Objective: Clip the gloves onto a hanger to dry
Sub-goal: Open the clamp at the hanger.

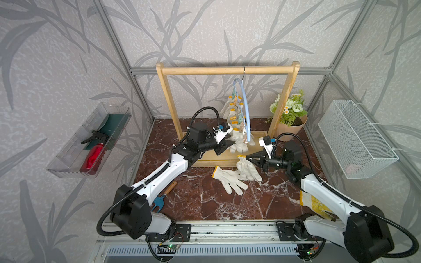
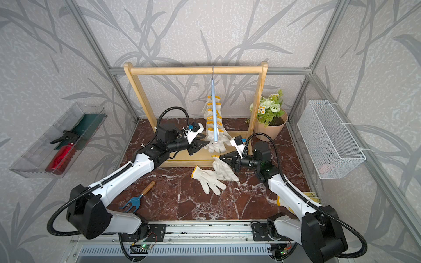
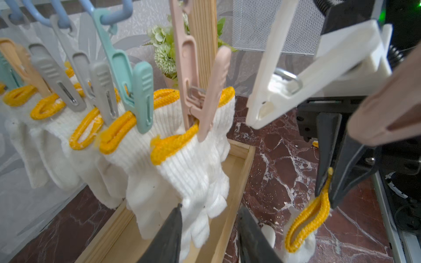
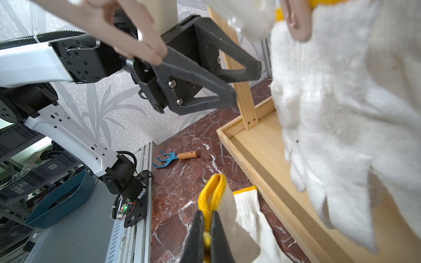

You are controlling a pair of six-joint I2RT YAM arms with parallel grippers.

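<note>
The right tool (image 1: 247, 157) is pinched shut on the yellow cuff of a white glove (image 1: 249, 170). The glove's fingers trail below the tool to the desk (image 1: 200, 205), seemingly against a second glove (image 1: 230, 181) lying flat. The left tool (image 4: 247, 84) stands partly spread and empty, with the clipped gloves (image 3: 193, 164) and a free white clip (image 3: 266, 86) just ahead of its tips. The blue hanger (image 1: 247, 107) dangles from one hook, so pressing a clip could swing it aside. The thin pinch on the cuff could also slip.
</note>
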